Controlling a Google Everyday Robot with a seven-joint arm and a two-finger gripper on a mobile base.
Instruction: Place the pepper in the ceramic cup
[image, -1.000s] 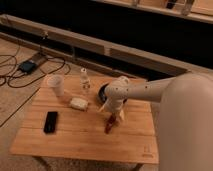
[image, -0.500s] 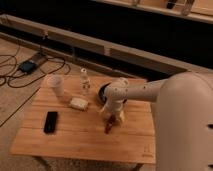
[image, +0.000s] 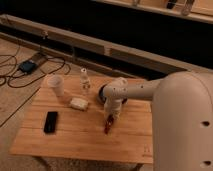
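the white arm (image: 150, 92) is seen reaching in from the right and bending down over the wooden table (image: 75, 142); a dark round bowl (image: 102, 93) is partly hidden behind the arm's wrist, at the far side of the table; the white cup (image: 56, 85) is set upright near the far left corner, well apart from the arm; a black phone (image: 50, 121) is laid flat near the left edge, in front of the cup; a small clear bottle (image: 85, 81) is stood just to the right of the cup, and a pale flat block (image: 79, 104) is laid between the bottle and the phone; the gripper (image: 110, 119) is pointed straight down at the middle of the table, in front of the bowl; the pepper (image: 107, 126) is found directly under it, at its tip, on or just above the wood; whether the gripper is clenched on the pepper or released cannot be told, and contact cannot be confirmed; the pepper's long axis is judged to run from the gripper toward the near edge, tilted slightly left; the relation that matters is judged to be this: the pepper is met at the gripper itself, while the cup is placed far off to the left and toward the back, past the block and the bottle; a lift followed by a carry over those two things is likely to be called for.
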